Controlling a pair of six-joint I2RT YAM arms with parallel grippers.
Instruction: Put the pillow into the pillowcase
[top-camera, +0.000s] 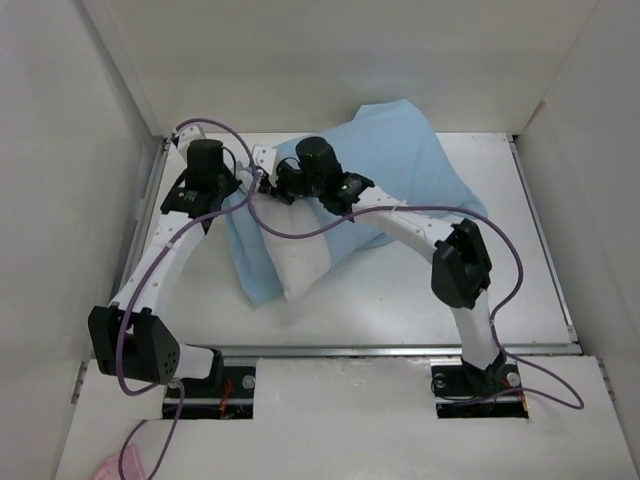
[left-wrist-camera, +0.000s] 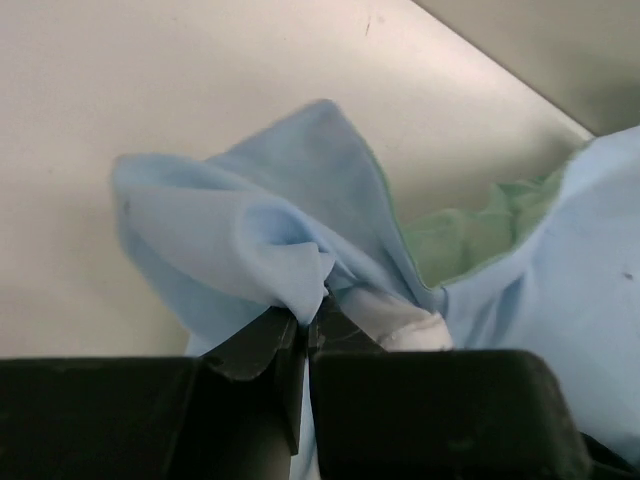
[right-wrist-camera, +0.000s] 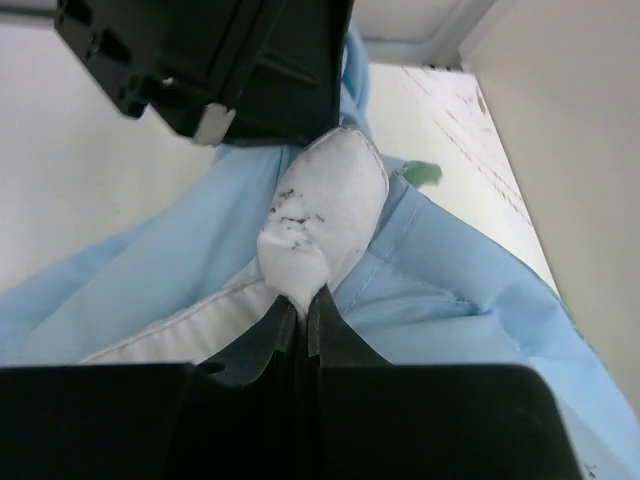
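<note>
Partly done: pillow (top-camera: 302, 268) half-sleeved in pillowcase (top-camera: 405, 165), near end out. Left hand (left-wrist-camera: 306, 325) pinches pillowcase edge; right hand (right-wrist-camera: 306, 300) pinches pillow corner.

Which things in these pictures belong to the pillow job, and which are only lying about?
Belong to the job: pillow, gripped by the right end effector; pillowcase, gripped by the left end effector.
Lying about: pink object at the near left corner; I cannot tell what it is.
</note>
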